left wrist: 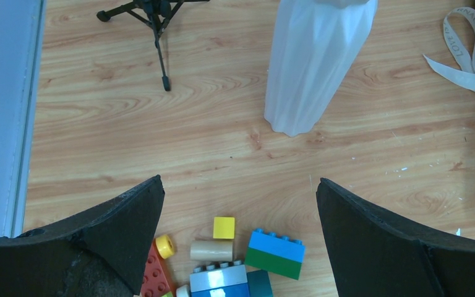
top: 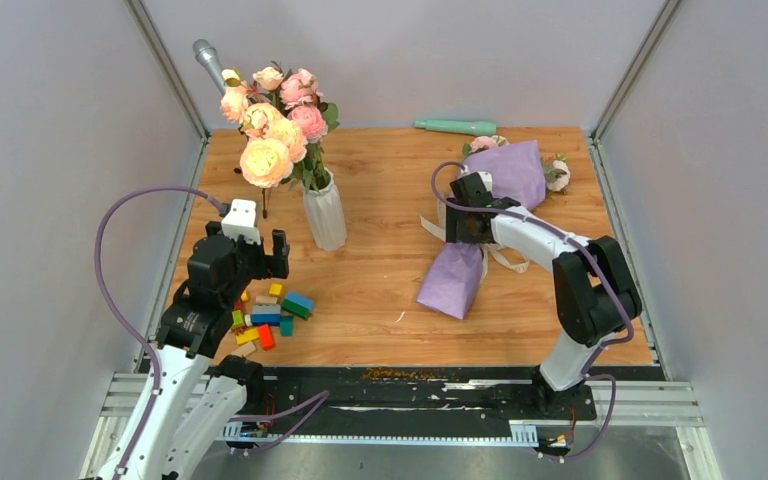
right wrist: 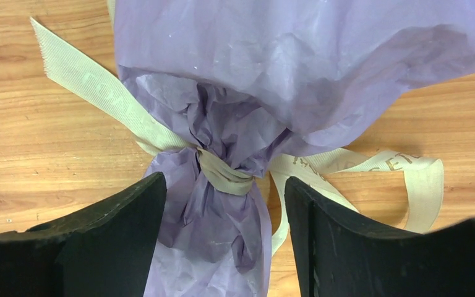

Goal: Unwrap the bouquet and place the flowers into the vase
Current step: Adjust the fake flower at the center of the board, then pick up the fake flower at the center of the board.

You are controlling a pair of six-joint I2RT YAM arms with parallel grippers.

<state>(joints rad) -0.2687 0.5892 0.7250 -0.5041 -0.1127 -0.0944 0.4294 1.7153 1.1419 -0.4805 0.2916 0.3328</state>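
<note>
bouquet (right wrist: 297, 62) lies on its side on the right half of the table (top: 390, 200), its flowers (top: 557, 173) toward the far edge. the lilac paper is pinched at the waist by the ribbon (right wrist: 93, 86), still knotted, tails loose on the wood. the step in hand looks like the untying: the wrap is not yet off and no small rose is in the vase (top: 325, 212). right gripper (right wrist: 222, 185) hangs over the knot, jaws apart, one on each side of the paper's neck, clamping nothing. the next move, i'd judge, calls for closing on the paper's neck and turning the bouquet straighter, the ribbon still tied. the vase stands well apart to the left, already crowded with big peach blooms (top: 272, 130). left gripper (left wrist: 240, 192) hovers wide open near it, above the blocks (left wrist: 275, 252).
</note>
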